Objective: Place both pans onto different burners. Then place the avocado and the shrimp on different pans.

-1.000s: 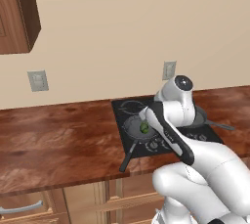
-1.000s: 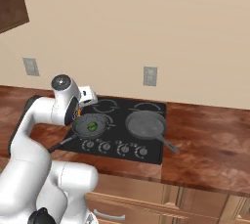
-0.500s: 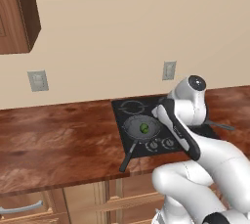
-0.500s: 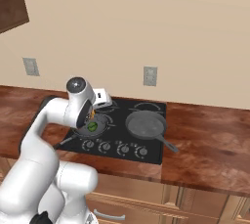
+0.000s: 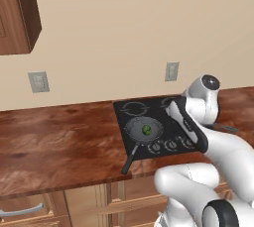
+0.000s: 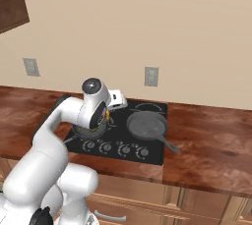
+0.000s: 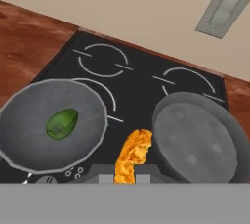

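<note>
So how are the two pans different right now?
The left pan has the green avocado lying in it; the right pan has no food in it. The left pan's handle points toward the counter's front edge, the right pan's out to the right. Both are round, dark grey and on the cooktop.

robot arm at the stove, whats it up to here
Both pans sit on the front burners of the cooktop. The avocado already lies in the left pan. The gripper is shut on the shrimp, holding it over the gap between the two pans. The right pan has nothing in it, so the shrimp probably goes there next.
</note>
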Controlling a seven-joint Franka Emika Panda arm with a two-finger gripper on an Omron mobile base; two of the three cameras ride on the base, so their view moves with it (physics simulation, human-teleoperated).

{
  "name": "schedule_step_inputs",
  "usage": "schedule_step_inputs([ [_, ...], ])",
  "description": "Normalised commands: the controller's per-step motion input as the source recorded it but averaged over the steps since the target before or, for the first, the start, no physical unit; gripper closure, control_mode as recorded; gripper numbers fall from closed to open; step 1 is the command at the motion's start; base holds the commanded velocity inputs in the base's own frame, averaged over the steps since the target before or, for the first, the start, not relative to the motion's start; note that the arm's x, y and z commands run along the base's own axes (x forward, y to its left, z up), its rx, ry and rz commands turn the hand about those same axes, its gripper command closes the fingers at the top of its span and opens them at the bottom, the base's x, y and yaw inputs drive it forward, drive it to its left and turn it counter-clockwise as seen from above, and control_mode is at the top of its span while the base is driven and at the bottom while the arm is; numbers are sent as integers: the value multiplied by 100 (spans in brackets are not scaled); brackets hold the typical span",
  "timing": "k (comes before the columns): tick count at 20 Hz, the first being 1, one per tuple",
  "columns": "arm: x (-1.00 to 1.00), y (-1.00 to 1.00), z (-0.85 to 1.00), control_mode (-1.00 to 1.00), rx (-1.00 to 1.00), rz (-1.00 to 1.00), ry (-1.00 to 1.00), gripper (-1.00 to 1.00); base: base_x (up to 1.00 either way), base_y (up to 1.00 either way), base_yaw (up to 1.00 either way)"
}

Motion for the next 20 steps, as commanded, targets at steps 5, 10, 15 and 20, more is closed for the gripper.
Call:
schedule_step_inputs([
  [5, 5, -49, 0, -100, 0, -4, 0, 100, 0, 0, 0],
  [10, 0, -51, 0, -100, 0, 0, 0, 100, 0, 0, 0],
  [15, 3, -46, -4, -100, 0, 0, 2, 100, 0, 0, 0],
  [20, 16, -34, -11, -100, 0, 0, 5, 100, 0, 0, 0],
])
